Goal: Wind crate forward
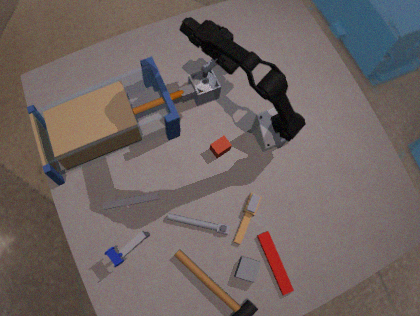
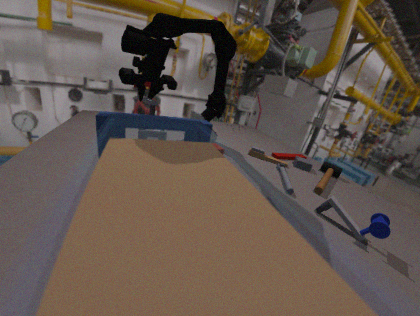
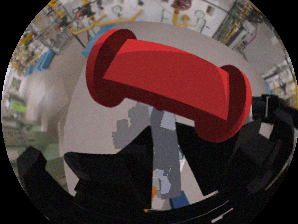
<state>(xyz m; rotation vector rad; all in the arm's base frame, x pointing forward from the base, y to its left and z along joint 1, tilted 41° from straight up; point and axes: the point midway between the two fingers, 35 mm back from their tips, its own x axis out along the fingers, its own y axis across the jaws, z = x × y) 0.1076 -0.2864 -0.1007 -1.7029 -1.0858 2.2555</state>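
Observation:
My gripper (image 3: pixel 162 127) is shut on the grey bar of the winch handle, whose red spool-shaped grip (image 3: pixel 165 75) fills the upper wrist view. The arm holds it by the grey winch (image 1: pixel 205 90); I cannot tell whether its key is in the top hole. The tan crate (image 1: pixel 90 117) (image 2: pixel 190 215) sits flat in the clear-panelled cubby. An orange strap (image 1: pixel 157 102) runs from the crate to the winch, through the blue frame (image 1: pixel 162 97) (image 2: pixel 107 127) at the mouth. A gap shows between crate front and frame.
A small red block (image 1: pixel 220 146) lies between the winch and the tools. Other things on the bench are a blue-gripped handle (image 1: pixel 114 256) (image 2: pixel 380 226), a wrench (image 1: pixel 197 222), a brush (image 1: pixel 242 227), a hammer (image 1: pixel 207 282), a red bar (image 1: pixel 276 262) and a grey block (image 1: pixel 247 269).

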